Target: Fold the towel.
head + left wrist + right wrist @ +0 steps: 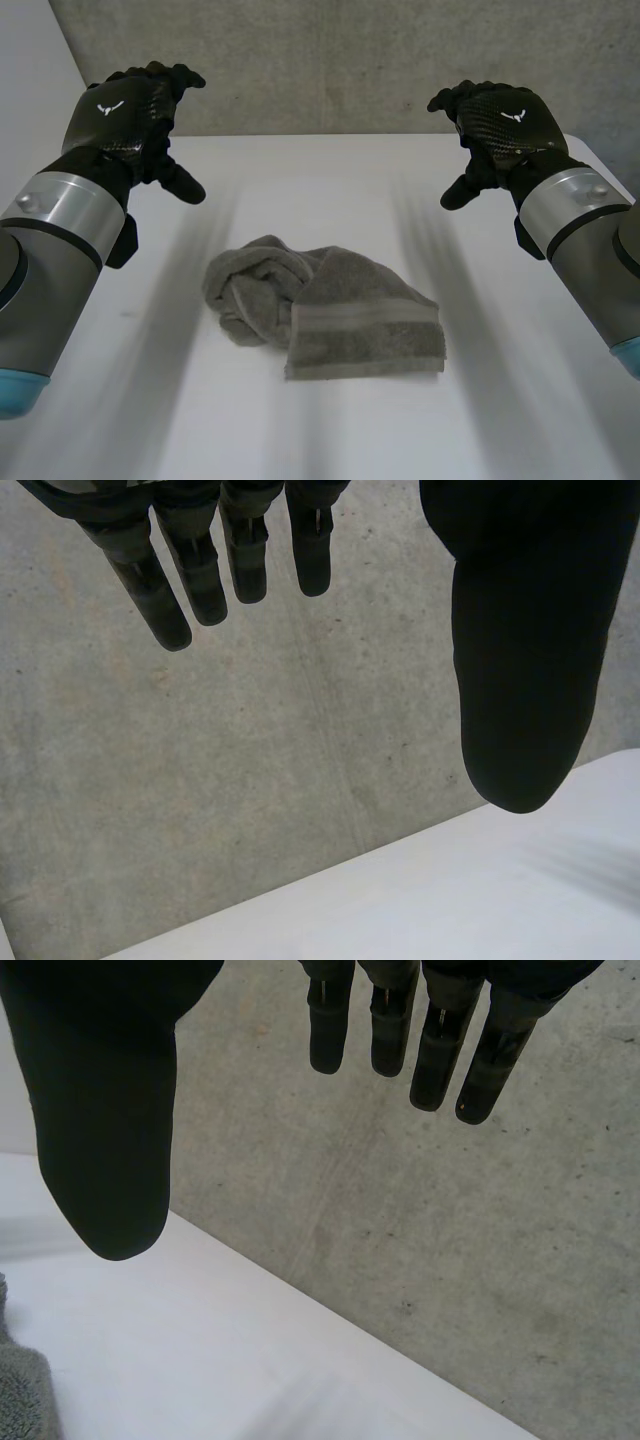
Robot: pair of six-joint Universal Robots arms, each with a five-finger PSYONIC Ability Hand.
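Note:
A grey towel (325, 310) lies crumpled in the middle of the white table (330, 190), bunched at its left and flatter with a woven band at its right. My left hand (135, 110) hovers high above the table's far left, open and empty, well clear of the towel. My right hand (495, 125) hovers at the far right, likewise open and empty. In the left wrist view my left hand's fingers (175, 570) hang straight with the thumb apart. In the right wrist view straight fingers (435, 1045) of my right hand point at the wall, and a towel (25, 1395) corner lies below the thumb.
A grey concrete wall (330, 60) rises right behind the table's far edge. Bare table surface surrounds the towel on all sides.

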